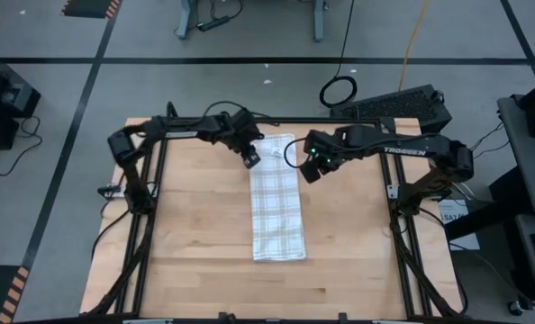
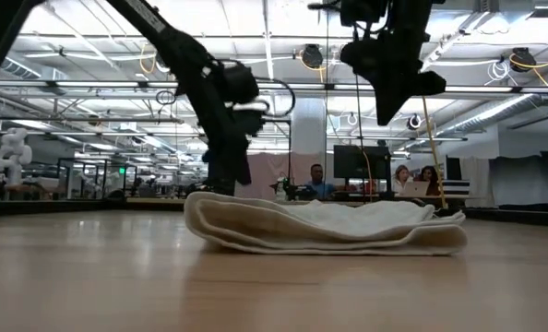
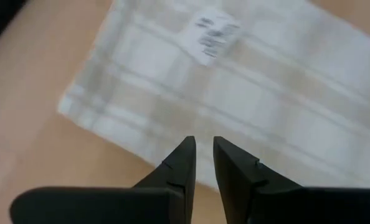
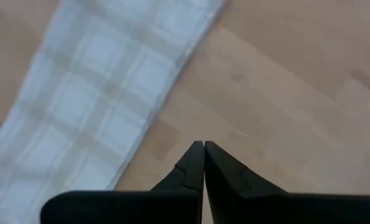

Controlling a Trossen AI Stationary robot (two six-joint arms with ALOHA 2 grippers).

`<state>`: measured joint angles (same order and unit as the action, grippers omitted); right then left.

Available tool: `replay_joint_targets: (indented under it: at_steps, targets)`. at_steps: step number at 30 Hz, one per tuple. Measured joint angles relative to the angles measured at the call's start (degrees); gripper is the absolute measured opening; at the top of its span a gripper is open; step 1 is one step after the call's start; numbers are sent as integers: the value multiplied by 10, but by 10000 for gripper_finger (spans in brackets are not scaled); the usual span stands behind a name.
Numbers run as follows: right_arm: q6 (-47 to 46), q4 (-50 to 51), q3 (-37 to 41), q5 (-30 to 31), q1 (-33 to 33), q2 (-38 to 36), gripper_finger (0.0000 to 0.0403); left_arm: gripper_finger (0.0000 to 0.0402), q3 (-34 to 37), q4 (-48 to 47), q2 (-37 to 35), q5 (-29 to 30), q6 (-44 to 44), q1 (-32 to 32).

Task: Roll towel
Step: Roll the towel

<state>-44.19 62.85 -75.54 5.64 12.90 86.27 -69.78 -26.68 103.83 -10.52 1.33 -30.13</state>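
The towel lies folded in a long strip on the table, running from its far edge toward the middle. The left gripper hangs over the strip's far left corner; the right gripper hangs just beside its right edge.

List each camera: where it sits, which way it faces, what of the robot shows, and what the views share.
High view: overhead, looking straight down; both arms, left tool and right tool flanking the far end of the folded towel on the table.
Low view: table height, looking level across; towel, arms entering from above.
Left wrist view: above the towel's label; own tool slightly parted.
Right wrist view: over bare wood beside the towel; own tool shut.
Shared: every view shows the checked towel.
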Motion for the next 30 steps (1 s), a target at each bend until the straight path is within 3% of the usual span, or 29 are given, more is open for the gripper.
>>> replay_joint_targets:
  at_steps: [5,11,16,18,21,25,28,30]
  targets:
    - [81,-34,1,-35,-22,-37,4,60,1,-36,-74,-62,-13,12]
    - [140,-48,1,-53,-70,-111,4,65,0,-76,-138,-171,54,52]
    - [141,-43,1,-10,-128,-168,4,102,0,-100,-176,-176,68,148]
    - [144,-45,7,5,-155,-183,4,123,0,-85,-181,-142,71,206]
    - [146,-64,37,2,-191,-206,4,152,0,-63,-178,-47,93,295]
    - [123,-108,104,1,-250,-238,4,191,-1,-12,-169,81,211,382]
    - [104,-160,162,2,-297,-261,4,217,0,-14,-167,128,312,419]
    - [94,-190,200,1,-323,-271,4,228,0,-15,-168,142,332,441]
